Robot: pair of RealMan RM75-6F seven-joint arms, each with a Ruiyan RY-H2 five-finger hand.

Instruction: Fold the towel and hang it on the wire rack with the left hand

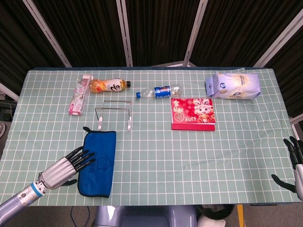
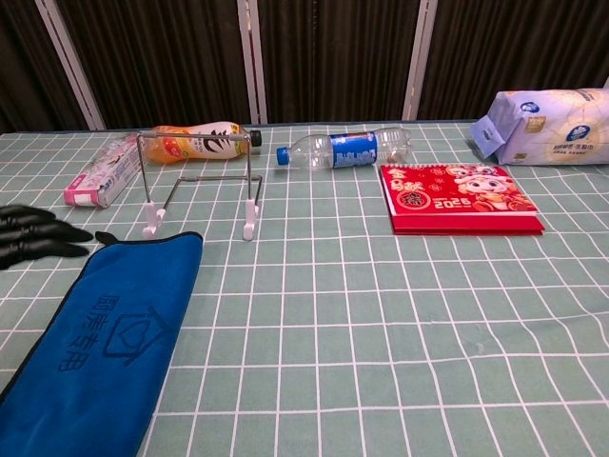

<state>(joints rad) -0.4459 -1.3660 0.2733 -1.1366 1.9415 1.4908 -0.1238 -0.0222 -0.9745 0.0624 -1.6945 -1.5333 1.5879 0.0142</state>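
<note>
On the green gridded table [image 1: 189, 156] before dark curtains, the blue towel [image 1: 99, 163] lay flat, already narrowed lengthwise, just right of our left hand [image 1: 66, 168], which hovered with fingers spread, holding nothing. The wire rack [image 1: 113, 113] stood beyond its fingertips. We judged reaching toward the rack came next. Our right hand [image 1: 294, 163] idled, open.

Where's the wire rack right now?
In the head view the wire rack stands left of centre on the table, just beyond the blue towel's far edge and in front of the orange drink bottle. Nothing hangs on it.
</note>
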